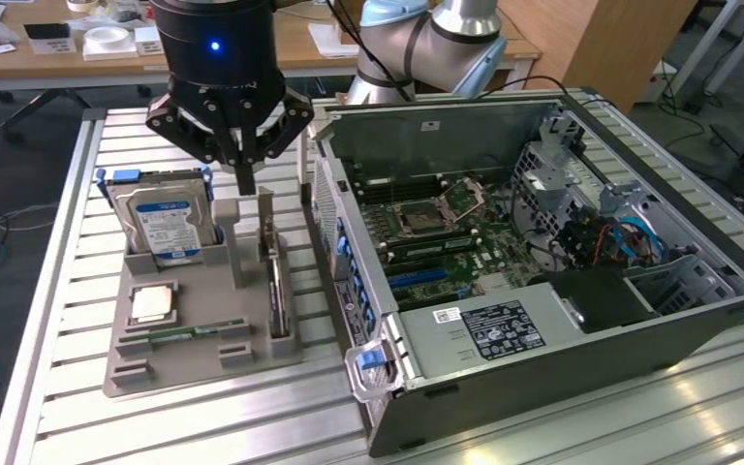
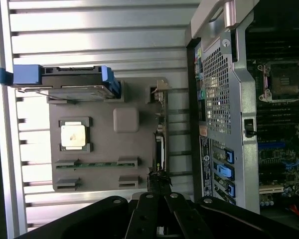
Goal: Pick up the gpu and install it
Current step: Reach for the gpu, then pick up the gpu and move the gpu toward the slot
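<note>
1. My black gripper (image 1: 245, 182), upper left of the exterior view: jaws pressed together, empty.
2. The thin green-and-black gpu card (image 1: 276, 281) stands on edge in the grey plastic tray (image 1: 204, 363), just below-right of my tips, long axis running down-frame.
3. Farther right: the open black computer case (image 1: 682, 320).

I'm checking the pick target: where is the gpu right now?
The gpu stands on edge in the gray holder, on its side toward the exterior view's right, beside the open computer case, with the shut gripper close above.
</note>
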Motion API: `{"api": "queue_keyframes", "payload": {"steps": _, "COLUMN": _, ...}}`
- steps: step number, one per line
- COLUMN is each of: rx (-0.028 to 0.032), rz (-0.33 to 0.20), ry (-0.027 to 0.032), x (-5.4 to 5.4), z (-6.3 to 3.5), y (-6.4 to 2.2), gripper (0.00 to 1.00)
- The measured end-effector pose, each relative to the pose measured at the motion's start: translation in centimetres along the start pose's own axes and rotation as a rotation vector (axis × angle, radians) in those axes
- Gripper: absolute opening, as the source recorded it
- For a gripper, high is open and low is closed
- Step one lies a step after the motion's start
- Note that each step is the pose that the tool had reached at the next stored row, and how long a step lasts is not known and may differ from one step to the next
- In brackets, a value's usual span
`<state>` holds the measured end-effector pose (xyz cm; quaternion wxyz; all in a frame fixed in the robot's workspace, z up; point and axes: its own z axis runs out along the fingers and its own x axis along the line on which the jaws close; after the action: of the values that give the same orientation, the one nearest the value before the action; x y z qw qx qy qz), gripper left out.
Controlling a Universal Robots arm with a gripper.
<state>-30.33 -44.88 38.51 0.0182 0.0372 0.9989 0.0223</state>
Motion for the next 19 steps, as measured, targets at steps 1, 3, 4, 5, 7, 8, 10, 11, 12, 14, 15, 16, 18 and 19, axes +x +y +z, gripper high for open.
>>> {"api": "queue_keyframes", "payload": {"steps": 1, "rx": 0.0, "rz": 0.0, "ry": 0.0, "x": 0.0, "z": 0.0, "y": 0.0, "gripper": 0.11}}
{"api": "queue_keyframes", "payload": {"steps": 3, "rx": 0.0, "rz": 0.0, "ry": 0.0, "x": 0.0, "z": 0.0, "y": 0.0, "gripper": 0.11}}
{"api": "queue_keyframes", "payload": {"steps": 4, "rx": 0.0, "rz": 0.0, "ry": 0.0, "x": 0.0, "z": 0.0, "y": 0.0, "gripper": 0.11}}
{"api": "queue_keyframes", "payload": {"steps": 5, "rx": 0.0, "rz": 0.0, "ry": 0.0, "x": 0.0, "z": 0.0, "y": 0.0, "gripper": 0.11}}
{"api": "queue_keyframes", "payload": {"steps": 7, "rx": 0.0, "rz": 0.0, "ry": 0.0, "x": 0.0, "z": 0.0, "y": 0.0, "gripper": 0.11}}
{"api": "queue_keyframes", "payload": {"steps": 8, "rx": 0.0, "rz": 0.0, "ry": 0.0, "x": 0.0, "z": 0.0, "y": 0.0, "gripper": 0.11}}
{"api": "queue_keyframes", "payload": {"steps": 10, "rx": 0.0, "rz": 0.0, "ry": 0.0, "x": 0.0, "z": 0.0, "y": 0.0, "gripper": 0.11}}
{"api": "queue_keyframes", "payload": {"steps": 11, "rx": 0.0, "rz": 0.0, "ry": 0.0, "x": 0.0, "z": 0.0, "y": 0.0, "gripper": 0.11}}
{"api": "queue_keyframes", "payload": {"steps": 12, "rx": 0.0, "rz": 0.0, "ry": 0.0, "x": 0.0, "z": 0.0, "y": 0.0, "gripper": 0.11}}
{"api": "queue_keyframes", "payload": {"steps": 14, "rx": 0.0, "rz": 0.0, "ry": 0.0, "x": 0.0, "z": 0.0, "y": 0.0, "gripper": 0.17}}
{"api": "queue_keyframes", "payload": {"steps": 15, "rx": 0.0, "rz": 0.0, "ry": 0.0, "x": 0.0, "z": 0.0, "y": 0.0, "gripper": 0.23}}
{"api": "queue_keyframes", "payload": {"steps": 16, "rx": 0.0, "rz": 0.0, "ry": 0.0, "x": 0.0, "z": 0.0, "y": 0.0, "gripper": 0.23}}
{"api": "queue_keyframes", "payload": {"steps": 18, "rx": 0.0, "rz": 0.0, "ry": 0.0, "x": 0.0, "z": 0.0, "y": 0.0, "gripper": 0.29}}
{"api": "queue_keyframes", "payload": {"steps": 19, "rx": 0.0, "rz": 0.0, "ry": 0.0, "x": 0.0, "z": 0.0, "y": 0.0, "gripper": 0.36}}
